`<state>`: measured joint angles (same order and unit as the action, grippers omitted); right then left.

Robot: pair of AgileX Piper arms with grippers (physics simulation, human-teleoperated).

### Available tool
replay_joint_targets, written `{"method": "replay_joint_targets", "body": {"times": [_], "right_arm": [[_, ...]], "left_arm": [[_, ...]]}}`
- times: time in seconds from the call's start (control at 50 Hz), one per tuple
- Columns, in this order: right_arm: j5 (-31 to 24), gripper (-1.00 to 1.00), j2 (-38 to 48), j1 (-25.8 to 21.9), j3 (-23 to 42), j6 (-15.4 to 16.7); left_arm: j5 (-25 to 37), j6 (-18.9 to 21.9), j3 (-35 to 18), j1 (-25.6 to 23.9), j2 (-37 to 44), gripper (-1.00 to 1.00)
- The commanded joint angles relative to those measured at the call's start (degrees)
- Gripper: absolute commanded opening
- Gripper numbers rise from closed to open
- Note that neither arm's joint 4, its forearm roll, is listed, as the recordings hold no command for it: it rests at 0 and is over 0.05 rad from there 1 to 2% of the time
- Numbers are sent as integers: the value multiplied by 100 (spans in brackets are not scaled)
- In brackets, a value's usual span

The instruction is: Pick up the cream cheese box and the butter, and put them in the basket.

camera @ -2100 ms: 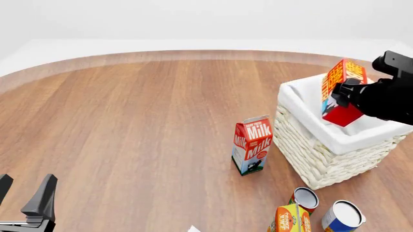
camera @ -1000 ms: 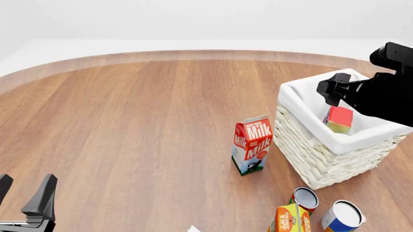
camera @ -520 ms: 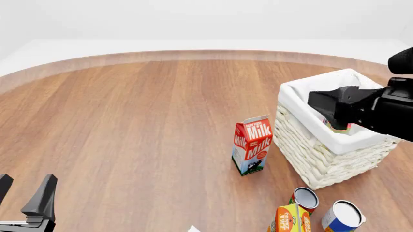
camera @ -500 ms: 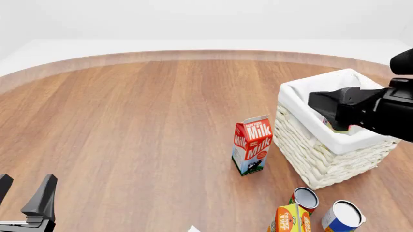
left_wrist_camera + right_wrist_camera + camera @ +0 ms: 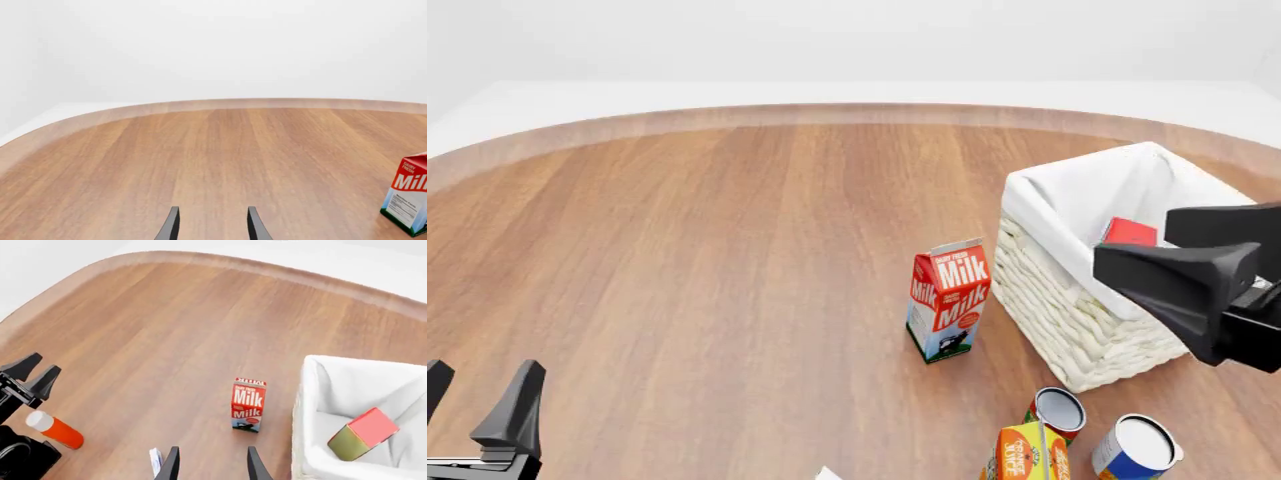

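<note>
The butter (image 5: 1129, 231) lies inside the basket (image 5: 1054, 290), only its red end showing past my right gripper (image 5: 1132, 240). That gripper is open and empty, hanging above the basket's near side. In the right wrist view the butter (image 5: 363, 434) rests tilted on the white liner of the basket (image 5: 310, 405), well beyond the open gripper (image 5: 212, 460). My left gripper (image 5: 478, 395) stands open and empty at the near left corner, seen also as the open left gripper (image 5: 212, 220) over bare wood. I cannot make out the cream cheese box in any view.
A milk carton (image 5: 948, 300) stands upright just left of the basket. Two cans (image 5: 1057, 410) (image 5: 1137, 447) and a juice carton (image 5: 1028, 455) crowd the near right edge. A small white sliver (image 5: 825, 472) shows at the bottom edge. An orange bottle (image 5: 57, 430) lies near the left arm.
My right gripper let go of the butter, which dropped into the basket and now lies there. The gripper then pulled back toward the near side. The left arm has not moved.
</note>
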<state>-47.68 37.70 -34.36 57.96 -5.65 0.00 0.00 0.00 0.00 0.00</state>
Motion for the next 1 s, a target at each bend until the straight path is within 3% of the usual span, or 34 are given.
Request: {"method": "replay_joint_targets", "body": {"times": [0.02, 0.2, 0.46, 0.84, 1.0], "right_arm": [[-219, 100, -261, -582, -67, 197], [-290, 100, -293, -1246, -38, 390], [-254, 100, -151, -1850, -64, 674], [18, 100, 278, -2267, -340, 1165], [139, 100, 442, -2383, -426, 1232]], "left_arm": [[0, 0, 0, 0, 0, 100], [0, 0, 0, 0, 0, 100], [0, 0, 0, 0, 0, 100], [0, 0, 0, 0, 0, 100], [0, 0, 0, 0, 0, 100]]}}
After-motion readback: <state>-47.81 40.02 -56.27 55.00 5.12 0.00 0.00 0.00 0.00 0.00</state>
